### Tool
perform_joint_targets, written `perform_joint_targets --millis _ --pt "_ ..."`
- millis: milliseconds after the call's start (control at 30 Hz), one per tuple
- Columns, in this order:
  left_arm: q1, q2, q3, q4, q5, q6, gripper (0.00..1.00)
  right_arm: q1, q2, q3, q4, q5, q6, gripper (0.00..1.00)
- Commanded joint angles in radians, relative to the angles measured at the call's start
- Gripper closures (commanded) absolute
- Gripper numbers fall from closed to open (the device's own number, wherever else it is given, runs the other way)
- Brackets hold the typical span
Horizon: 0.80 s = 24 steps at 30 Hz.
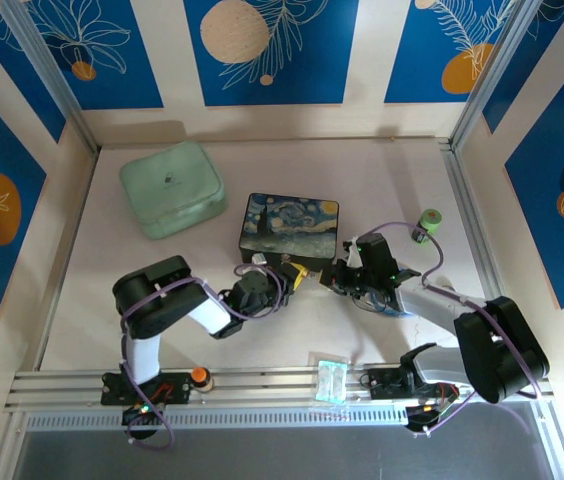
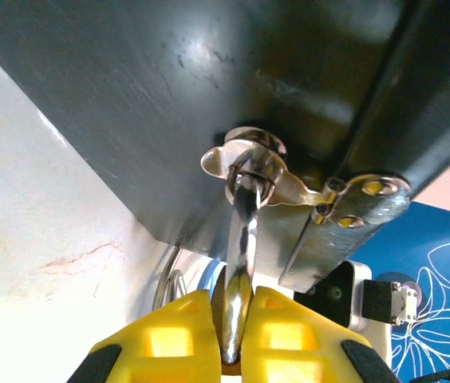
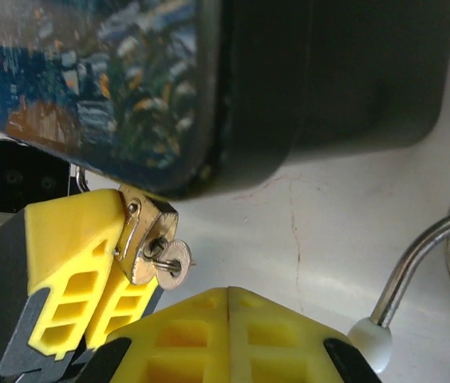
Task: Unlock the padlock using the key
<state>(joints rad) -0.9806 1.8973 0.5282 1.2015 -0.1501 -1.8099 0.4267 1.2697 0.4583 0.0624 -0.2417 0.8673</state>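
Closest in, right gripper [image 3: 229, 297], yellow fingers pressed flat together on nothing. Just beyond its tips, key [image 3: 175, 262], seated in padlock [image 3: 147, 227] keyhole, head sticking out. Padlock pinched between left gripper [image 2: 237, 315] fingers, nearly closed, shackle [image 2: 245, 231] threaded through clasp [image 2: 297, 191] on box [image 3: 89, 80] near side. Table [image 3: 329, 239] underneath. From above, both grippers tip to tip before box.

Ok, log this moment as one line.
left gripper shut on padlock | key in padlock | right gripper shut, empty
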Motion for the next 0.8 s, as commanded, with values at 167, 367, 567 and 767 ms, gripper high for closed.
perform_joint_targets --millis 167,367,567,767 --pt "-0.028 -0.022 -0.014 0.06 0.03 -0.018 1.0 0.057 0.05 0.054 0.051 0.043 -0.009 1.0" --pt "-0.043 -0.041 -0.021 0.042 0.026 0.0 1.0 0.112 0.065 0.108 0.008 0.097 -0.043 1.0" --pt "-0.031 -0.094 -0.049 -0.104 0.034 0.015 1.0 0.134 -0.013 0.089 -0.115 0.204 -0.206 0.93" --pt "0.006 -0.222 -0.021 -0.428 0.097 0.103 1.0 0.289 -0.111 0.053 -0.123 0.55 -0.374 0.57"
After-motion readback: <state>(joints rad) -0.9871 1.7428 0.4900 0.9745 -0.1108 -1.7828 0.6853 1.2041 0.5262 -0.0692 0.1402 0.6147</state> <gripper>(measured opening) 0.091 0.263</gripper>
